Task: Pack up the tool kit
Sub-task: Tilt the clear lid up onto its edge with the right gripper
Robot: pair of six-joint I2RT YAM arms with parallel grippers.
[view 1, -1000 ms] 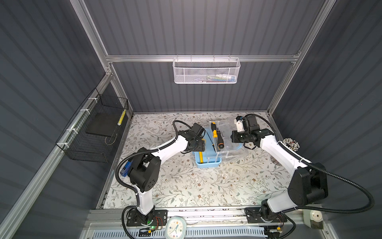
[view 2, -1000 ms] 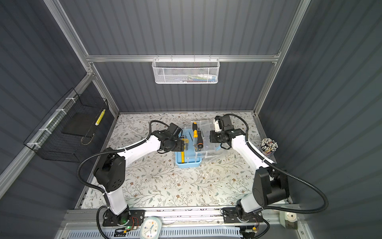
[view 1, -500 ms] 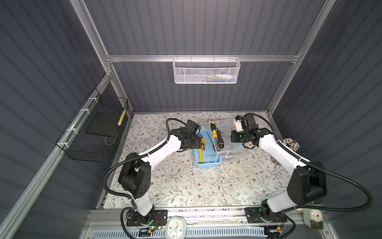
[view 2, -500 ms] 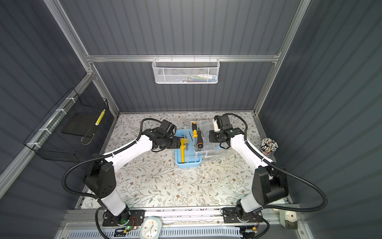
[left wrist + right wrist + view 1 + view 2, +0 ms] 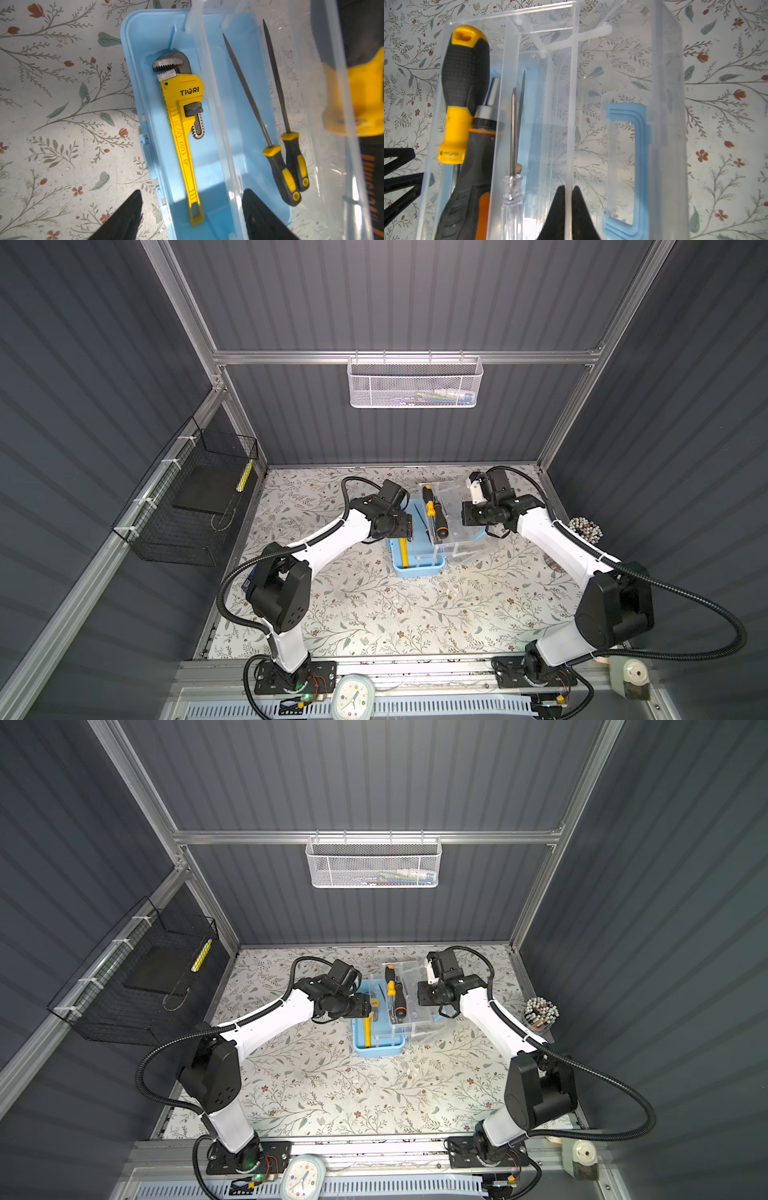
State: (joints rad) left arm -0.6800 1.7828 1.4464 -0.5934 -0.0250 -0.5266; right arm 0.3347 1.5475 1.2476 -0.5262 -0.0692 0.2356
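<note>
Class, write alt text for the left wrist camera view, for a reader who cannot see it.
A yellow pipe wrench lies in a light-blue tool case on a floral tabletop. Beside it, seen through a clear tray, lie two thin files with black-and-yellow handles; the open fingers of the left gripper flank the wrench's handle.

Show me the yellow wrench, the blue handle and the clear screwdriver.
yellow wrench (image 5: 182, 145): left wrist view, on its shaft.
blue handle (image 5: 640, 162): right wrist view, on its long bar.
clear screwdriver (image 5: 511, 203): right wrist view, on its grip.
</note>
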